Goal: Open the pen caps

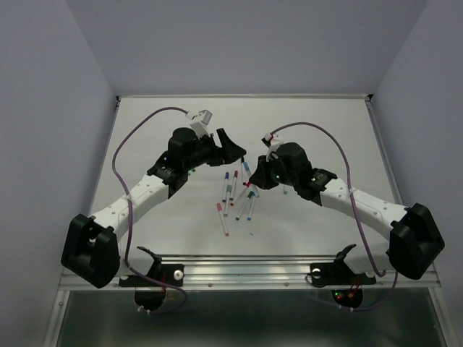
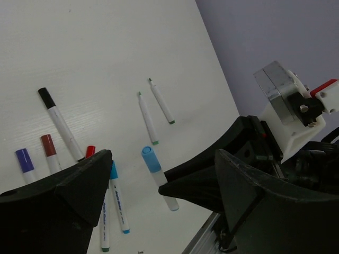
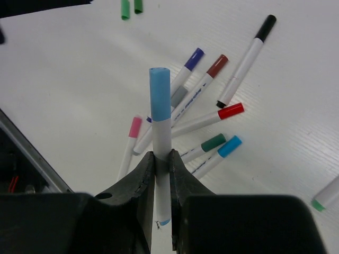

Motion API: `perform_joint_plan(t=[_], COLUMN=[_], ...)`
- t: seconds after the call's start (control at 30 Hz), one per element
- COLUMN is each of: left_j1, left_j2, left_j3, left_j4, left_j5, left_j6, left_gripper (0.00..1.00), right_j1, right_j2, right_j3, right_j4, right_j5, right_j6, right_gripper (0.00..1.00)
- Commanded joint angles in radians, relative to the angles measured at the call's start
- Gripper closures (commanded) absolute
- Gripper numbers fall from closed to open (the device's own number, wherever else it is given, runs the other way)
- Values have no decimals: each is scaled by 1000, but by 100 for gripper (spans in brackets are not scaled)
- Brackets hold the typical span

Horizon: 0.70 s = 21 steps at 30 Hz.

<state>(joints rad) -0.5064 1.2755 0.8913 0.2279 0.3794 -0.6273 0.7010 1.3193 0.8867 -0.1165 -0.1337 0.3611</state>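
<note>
One blue-capped pen point(image 3: 161, 127), pinched near its middle by right gripper point(image 3: 161, 157)

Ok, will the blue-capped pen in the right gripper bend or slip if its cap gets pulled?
Probably stiff: the blue-capped pen sticks out straight on both sides of the right gripper's fingertips. It looks smooth and round and is pinched near the middle, so it might slide or pivot.

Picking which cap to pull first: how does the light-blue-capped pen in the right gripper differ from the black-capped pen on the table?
The light-blue-capped pen is held crosswise, clamped between the fingers of the right gripper. The black-capped pen lies flat on the table, with nothing touching it. The held pen's cap is light blue and the lying pen's cap is black. Both have white barrels and caps still on.
</note>
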Motion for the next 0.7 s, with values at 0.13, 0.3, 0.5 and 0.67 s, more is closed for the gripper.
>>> perform_joint_plan(t=[0.13,0.3,0.5,0.67], left_j1=[-27,-34,-43,-47], left_j2=[48,61,71,81], left_j3=[5,12,21,21], left_j4=[108,108,111,113], left_j5=[24,13,12,13], left_j6=[-37,-38,-45,-51], left_gripper=[18,19,33,49], right_j1=[-29,-38,-47,-47], right_j2=[26,49,55,69], right_j3=[112,135,150,169], right_j4=[104,104,106,106], right_j5=[-179,-227,-221,-205], right_j6=[16,55,55,52], right_gripper=[99,99,99,99])
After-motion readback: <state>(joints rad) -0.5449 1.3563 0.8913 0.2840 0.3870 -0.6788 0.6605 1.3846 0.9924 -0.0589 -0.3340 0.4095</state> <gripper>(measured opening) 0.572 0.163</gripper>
